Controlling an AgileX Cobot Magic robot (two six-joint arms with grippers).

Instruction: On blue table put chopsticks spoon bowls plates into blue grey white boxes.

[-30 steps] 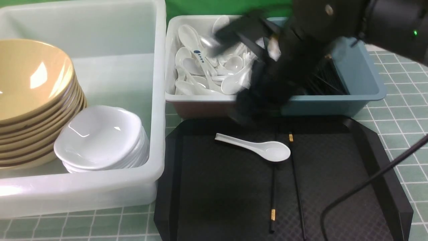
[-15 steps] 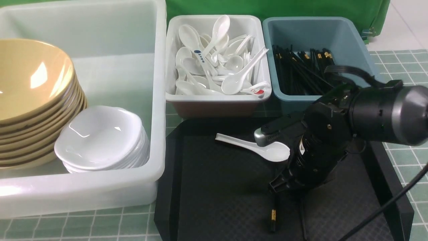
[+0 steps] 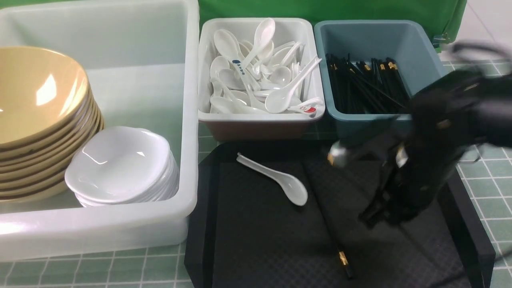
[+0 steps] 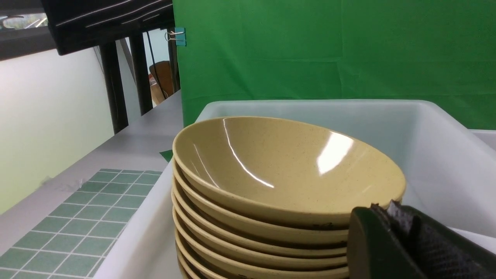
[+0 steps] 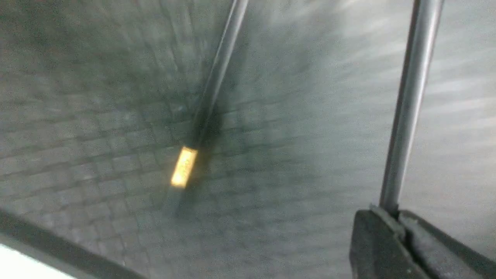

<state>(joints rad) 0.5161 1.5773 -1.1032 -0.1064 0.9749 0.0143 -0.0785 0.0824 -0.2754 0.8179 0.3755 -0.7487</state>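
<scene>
Holding one chopstick, freshly gripped, the right fingers stay clamped shut above the black tray by the surface's near edge; second chopstick and spoon, both newly knocked askew there, remain unboxed.

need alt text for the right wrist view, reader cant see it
Motion-blurred close-up: the right gripper, jaws closed, pinches one thin black chopstick over a black textured tray. A second chopstick with a gold band lies on the tray nearby.
</scene>
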